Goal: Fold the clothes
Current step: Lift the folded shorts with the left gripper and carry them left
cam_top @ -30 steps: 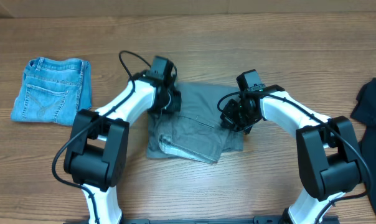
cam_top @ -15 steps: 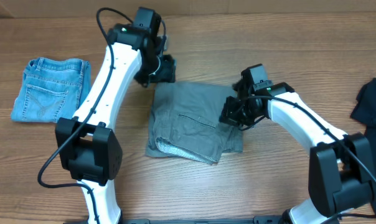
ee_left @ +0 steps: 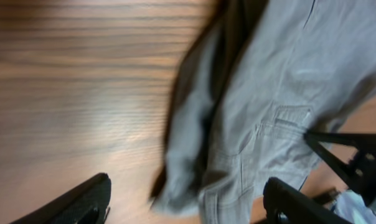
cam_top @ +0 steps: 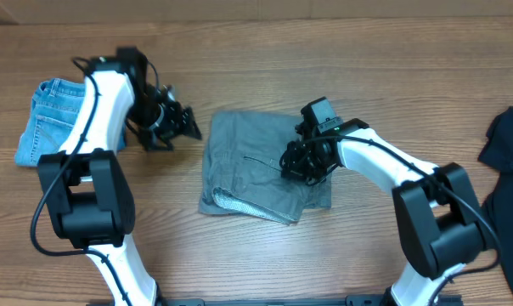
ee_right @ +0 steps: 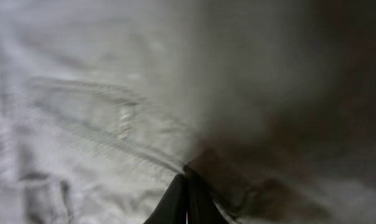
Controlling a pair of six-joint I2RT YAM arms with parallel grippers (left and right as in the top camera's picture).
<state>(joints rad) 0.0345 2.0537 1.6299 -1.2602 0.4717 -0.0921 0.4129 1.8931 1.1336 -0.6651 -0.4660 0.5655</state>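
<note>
Grey shorts (cam_top: 256,174) lie folded, central on the surface (cam_top: 367,68). My right pincer (cam_top: 299,165), tips closed, presses down on them, probably pinning the fold. My left pincer (cam_top: 182,127) hangs wide open, empty, beside them.

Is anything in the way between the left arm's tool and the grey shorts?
Nothing visible. Only bare wooden table separates the open left tool from the left edge of the grey shorts. The denim shorts lie on the tool's other side, away from that gap.
</note>
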